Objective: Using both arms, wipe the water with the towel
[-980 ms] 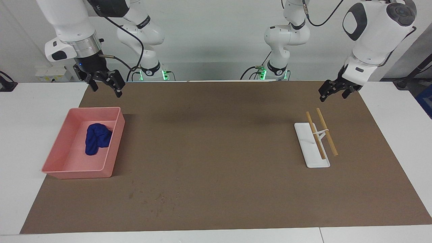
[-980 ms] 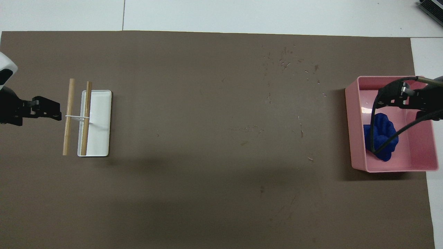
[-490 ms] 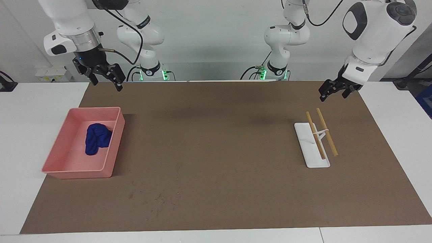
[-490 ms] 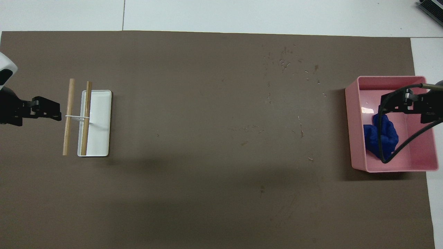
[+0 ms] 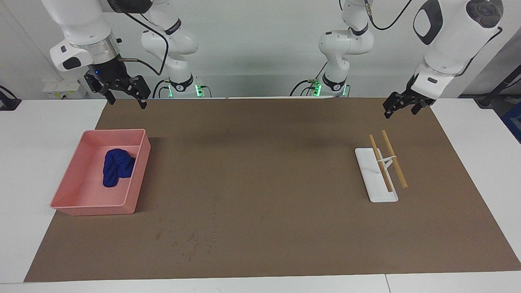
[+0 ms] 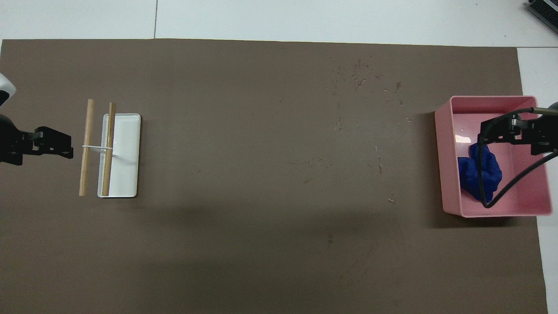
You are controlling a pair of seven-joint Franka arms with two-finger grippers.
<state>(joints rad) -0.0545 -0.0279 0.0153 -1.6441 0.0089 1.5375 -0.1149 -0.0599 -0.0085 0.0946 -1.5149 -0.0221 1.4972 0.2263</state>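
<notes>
Inside the pink tray (image 5: 139,162) lies the towel (image 5: 117,167); right gripper (image 5: 122,95) and left gripper (image 5: 401,106) hang high, jaws released. A descent might clip the tray's wall.

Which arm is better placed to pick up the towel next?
Right. The right gripper hangs open at the pink tray's end of the table, where the towel lies. The left gripper hangs open near the wooden rods, at the table's left-arm end.
</notes>
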